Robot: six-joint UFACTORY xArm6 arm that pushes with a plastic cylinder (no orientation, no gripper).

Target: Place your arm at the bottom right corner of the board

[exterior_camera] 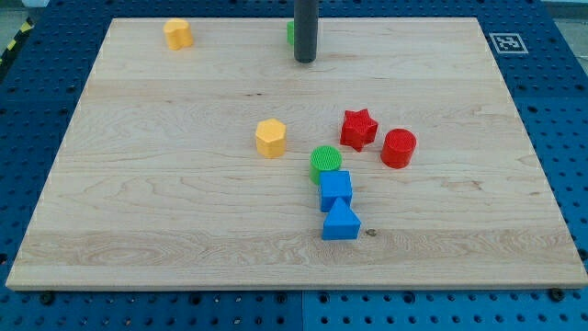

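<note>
My tip (304,60) is at the view's top centre of the wooden board (138,211), the dark rod coming down from the top edge. A green block (290,33) is mostly hidden just left of and behind the rod. A yellow block (177,34) sits at the top left. Near the middle lie a yellow hexagon (271,138), a green cylinder (324,163), a blue cube (335,190), a blue triangle (341,222), a red star (358,129) and a red cylinder (399,148). The tip is well beyond this cluster.
The board rests on a blue perforated table (560,110). A black and white marker tag (507,42) sits at the board's top right corner. The board's bottom right corner (577,280) is at the view's lower right.
</note>
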